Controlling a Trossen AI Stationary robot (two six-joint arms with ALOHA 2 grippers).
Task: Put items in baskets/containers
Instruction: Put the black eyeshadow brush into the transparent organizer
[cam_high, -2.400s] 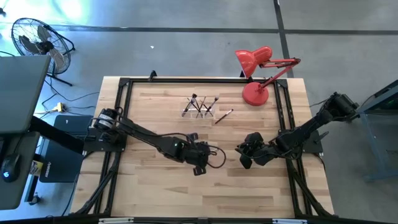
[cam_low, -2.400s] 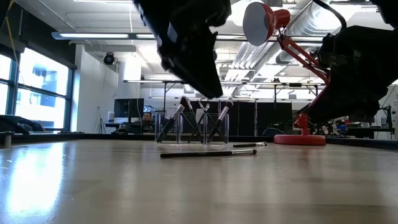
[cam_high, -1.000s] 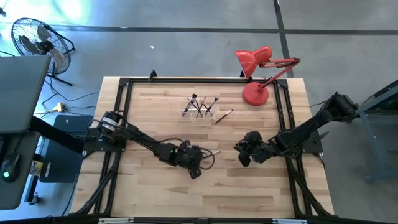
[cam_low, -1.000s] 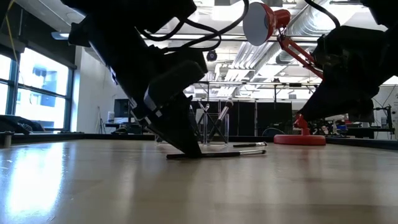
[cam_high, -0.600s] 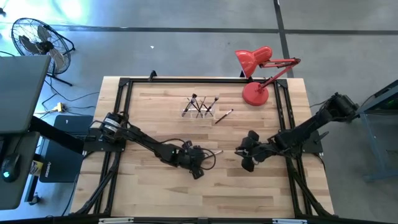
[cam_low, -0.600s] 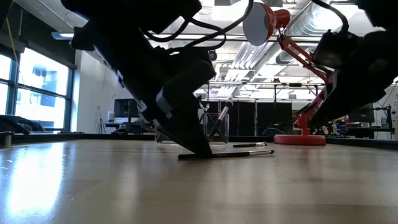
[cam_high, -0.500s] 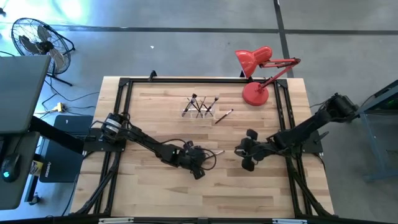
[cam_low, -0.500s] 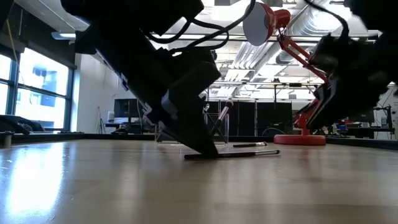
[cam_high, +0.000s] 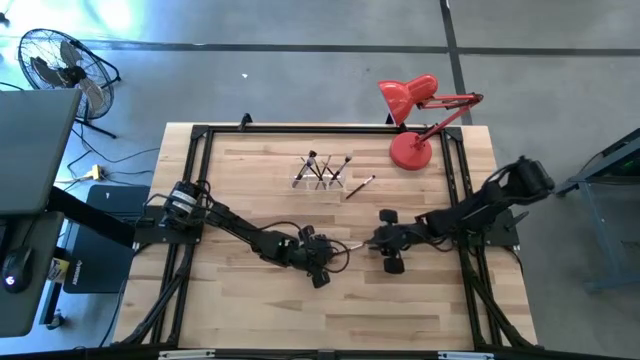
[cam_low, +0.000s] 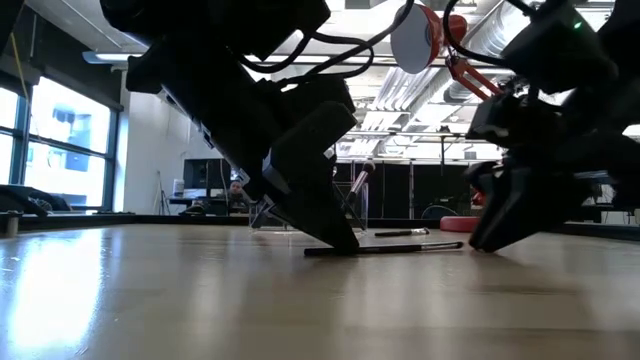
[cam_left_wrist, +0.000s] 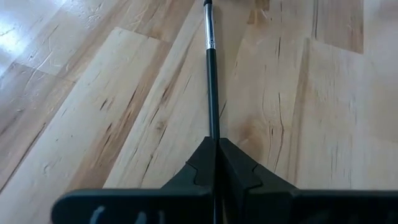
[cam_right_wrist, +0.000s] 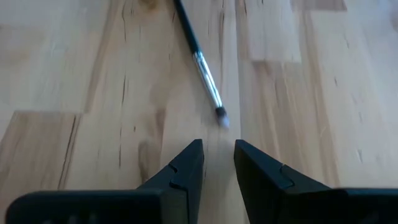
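High view first: the left gripper (cam_high: 318, 252) is sitting low near the centre of the wooden table (cam_high: 250, 310), and its jaws are clamping tight on the handle of a makeup brush (cam_high: 348, 244) that is lying flat on the wood. Left wrist view is confirming it — both fingers (cam_left_wrist: 202, 163) are pinching the dark handle, with the silvery ferrule pointing away toward the top of the frame. Over to the right gripper (cam_high: 384, 243), which is hanging just right of centre, right by the brush's tip; in the right wrist view its jaws are standing partly apart with nothing between them, and the bristle end (cam_right_wrist: 221, 114) is lying just ahead of the gap. Low view: the brush is lying flat on the table at mid-frame, between the two dark grippers. Upper centre of the high view, the clear holder (cam_high: 320, 176) is standing with several brushes leaning in it, one more loose brush (cam_high: 360, 186) lying just to its right, and the red desk lamp (cam_high: 410, 112) is sitting at the upper right.
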